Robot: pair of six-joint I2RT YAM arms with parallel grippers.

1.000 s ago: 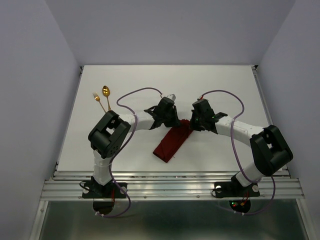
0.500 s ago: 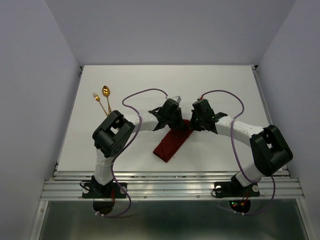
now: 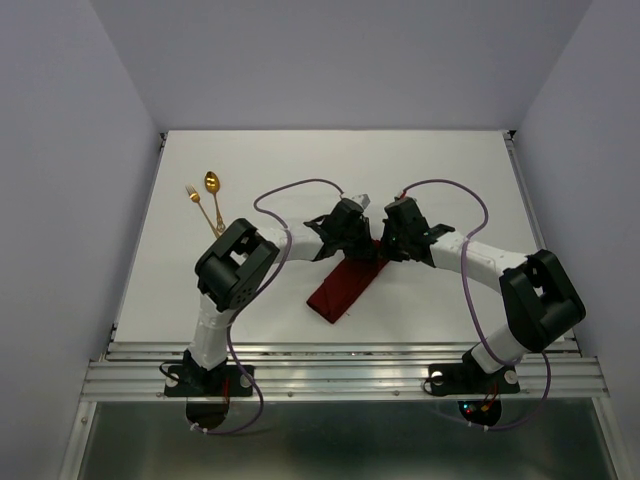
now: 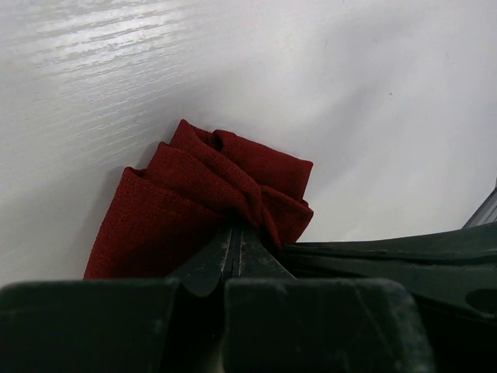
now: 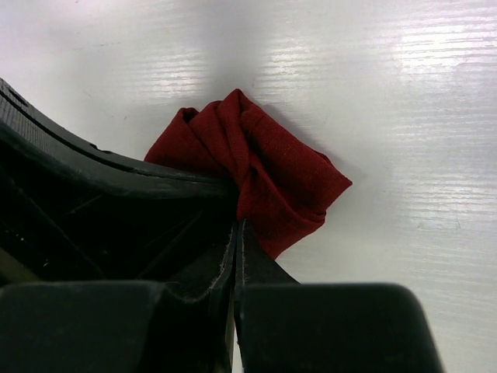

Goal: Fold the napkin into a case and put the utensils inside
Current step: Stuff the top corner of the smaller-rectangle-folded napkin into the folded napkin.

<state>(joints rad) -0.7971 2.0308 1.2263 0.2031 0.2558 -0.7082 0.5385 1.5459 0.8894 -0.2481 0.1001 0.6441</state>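
The dark red napkin point(image 3: 341, 290) lies as a narrow folded strip slanting across the middle of the table. Its far end is bunched up into folds point(image 4: 203, 175) point(image 5: 273, 165). My left gripper point(image 3: 364, 244) point(image 4: 236, 231) is shut on that end from the left. Close against it, my right gripper point(image 3: 383, 246) point(image 5: 238, 223) is shut on the same end from the right. The gold spoon point(image 3: 212, 186) and gold fork point(image 3: 194, 197) lie side by side at the far left of the table, away from both grippers.
The white table point(image 3: 450, 170) is walled by pale panels at the back and both sides. A metal rail point(image 3: 340, 375) runs along the near edge, where the arm bases are bolted. Purple cables loop above both forearms.
My left gripper has slid right toward the right gripper, bunching the napkin's far end between them. The right arm has barely moved.
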